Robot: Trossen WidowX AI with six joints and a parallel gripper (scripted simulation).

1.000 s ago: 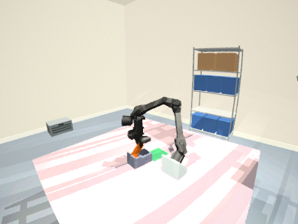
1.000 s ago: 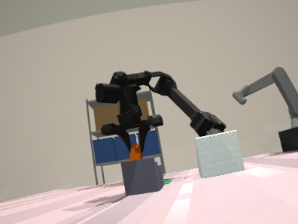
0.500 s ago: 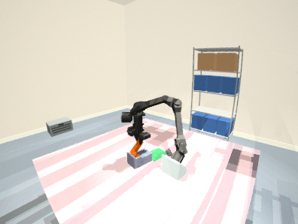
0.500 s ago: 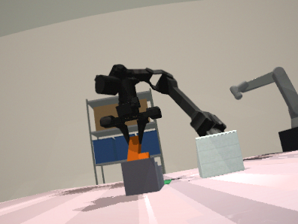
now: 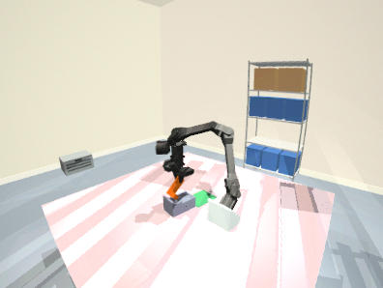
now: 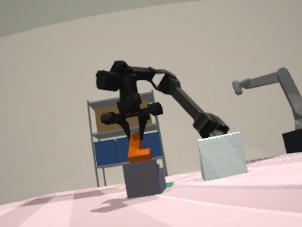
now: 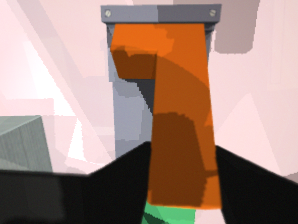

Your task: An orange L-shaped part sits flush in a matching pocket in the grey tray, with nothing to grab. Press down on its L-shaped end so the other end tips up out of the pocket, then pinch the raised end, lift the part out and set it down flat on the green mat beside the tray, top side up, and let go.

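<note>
The orange L-shaped part stands steeply tilted, with its L-shaped end low and its straight end up. My gripper is shut on the straight end, one finger on each side. The low end is at about the height of the top of the grey tray; whether it touches the tray I cannot tell. Most of the part is out of the pocket. The green mat lies beside the tray, partly hidden in the exterior view and wrist views.
A pale upright block stands in front of the arm's base, on the mat's side of the tray. A second, grey arm stands farther right in the exterior view. A shelf with boxes is in the background.
</note>
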